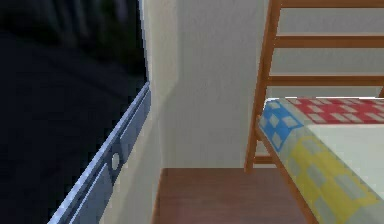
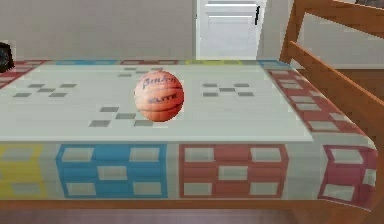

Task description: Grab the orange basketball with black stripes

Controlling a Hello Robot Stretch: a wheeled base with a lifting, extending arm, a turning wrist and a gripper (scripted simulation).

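A bed (image 2: 250, 110) under a patchwork quilt spans the arm side view, a white door (image 2: 232, 25) at twelve o'clock; the orange basketball (image 2: 160, 96) rests near the quilt's middle, toward ten o'clock; grab judged not yet done; the jaws' state cannot be told.

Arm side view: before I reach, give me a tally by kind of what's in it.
Basketball, orange with black stripes: 1
Bed with patchwork cover: 1
White door: 1
Dark thing at the left edge, too little seen to name: 1
Total: 4
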